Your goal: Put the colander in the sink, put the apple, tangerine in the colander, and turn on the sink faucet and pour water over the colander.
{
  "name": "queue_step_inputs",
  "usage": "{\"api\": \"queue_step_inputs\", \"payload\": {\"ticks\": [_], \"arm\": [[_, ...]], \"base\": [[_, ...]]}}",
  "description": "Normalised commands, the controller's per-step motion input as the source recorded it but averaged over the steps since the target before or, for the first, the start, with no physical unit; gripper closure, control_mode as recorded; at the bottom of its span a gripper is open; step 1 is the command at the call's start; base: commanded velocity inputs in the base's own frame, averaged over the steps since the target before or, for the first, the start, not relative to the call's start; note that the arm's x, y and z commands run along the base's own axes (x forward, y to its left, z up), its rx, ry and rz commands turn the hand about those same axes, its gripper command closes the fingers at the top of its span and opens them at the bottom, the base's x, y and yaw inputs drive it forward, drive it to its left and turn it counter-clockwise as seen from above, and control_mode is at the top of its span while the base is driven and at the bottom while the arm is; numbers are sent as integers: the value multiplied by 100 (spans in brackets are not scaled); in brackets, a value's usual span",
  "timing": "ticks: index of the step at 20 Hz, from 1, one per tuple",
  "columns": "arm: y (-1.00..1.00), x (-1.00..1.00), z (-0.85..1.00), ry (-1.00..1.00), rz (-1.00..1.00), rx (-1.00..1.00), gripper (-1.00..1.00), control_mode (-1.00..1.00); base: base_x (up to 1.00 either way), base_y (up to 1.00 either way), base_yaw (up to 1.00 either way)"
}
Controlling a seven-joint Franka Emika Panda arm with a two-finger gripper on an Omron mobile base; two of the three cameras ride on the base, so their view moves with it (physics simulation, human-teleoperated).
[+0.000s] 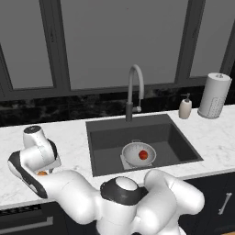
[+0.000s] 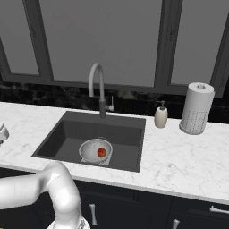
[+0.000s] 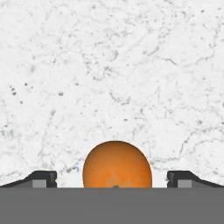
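From my station the light is even and flat, with no clear source. The counter (image 1: pixel 69 137) reads bright white without glare. The sink (image 1: pixel 183 147) is dark, its walls shaded a little deeper than its floor. The windows (image 1: pixel 124 36) at 12 o'clock are dull grey and give no glow. Shadows are faint. The faucet (image 1: pixel 134 87) has a soft sheen. Base views look slightly soft and low in detail; in the hand view the tangerine (image 3: pixel 117 165) at 6 o'clock is sharp. I see no edge distortion.

The arm (image 1: pixel 69 188) folds low to its left, hand pointing straight down; the gripper (image 3: pixel 112 179) stands wide open, fingers (image 3: pixel 43 178) spread apart.
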Motion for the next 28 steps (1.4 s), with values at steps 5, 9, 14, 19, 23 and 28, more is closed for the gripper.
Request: {"api": "queue_step_inputs", "payload": {"ticks": [5, 9, 14, 19, 23, 28], "arm": [[-6, -8, -9, 0, -1, 0, -100, -100], [-13, 0, -12, 0, -1, 0, -100, -100], [-2, 0, -17, 0, 0, 0, 100, -100], [-4, 0, -2, -1, 0, 0, 100, -100], [-56, -1, 27, 0, -6, 2, 100, -100], [-90, 0, 19, 0, -10, 6, 100, -100]], "base": [[0, 0, 0], [0, 0, 0], [0, 0, 0], [0, 0, 0], [0, 0, 0], [0, 0, 0]]}}
